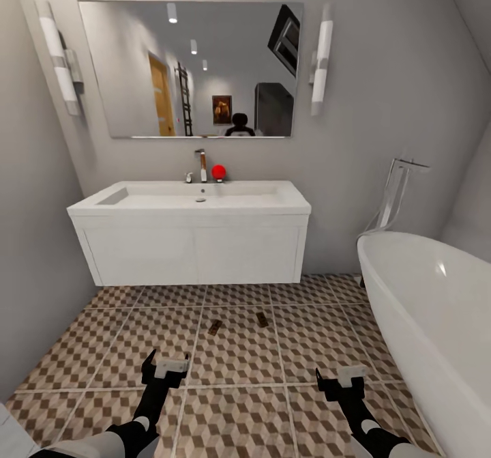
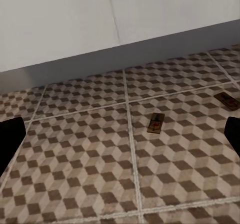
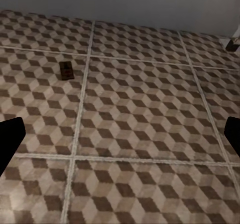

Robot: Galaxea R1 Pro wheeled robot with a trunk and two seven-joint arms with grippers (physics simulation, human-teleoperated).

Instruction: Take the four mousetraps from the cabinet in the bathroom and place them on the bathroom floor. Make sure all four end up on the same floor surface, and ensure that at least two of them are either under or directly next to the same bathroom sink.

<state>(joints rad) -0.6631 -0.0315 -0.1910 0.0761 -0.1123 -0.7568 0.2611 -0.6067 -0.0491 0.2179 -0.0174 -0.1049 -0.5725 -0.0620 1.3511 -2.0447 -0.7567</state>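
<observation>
Brown mousetraps [image 1: 215, 327] [image 1: 262, 319] lie on bathroom floor [image 1: 239, 410] before sink [image 1: 191, 202] | left end effector [image 1: 166, 366] and right end effector [image 1: 341, 377] both spread, empty | next: fetch remaining traps, set nearby.

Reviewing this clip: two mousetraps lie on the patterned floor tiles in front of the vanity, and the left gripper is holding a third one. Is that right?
Not quite. The two mousetraps do lie on the patterned floor in front of the vanity, but the left gripper holds nothing: the head view shows its jaws open and empty, and the left wrist view shows bare tile between them.
</observation>
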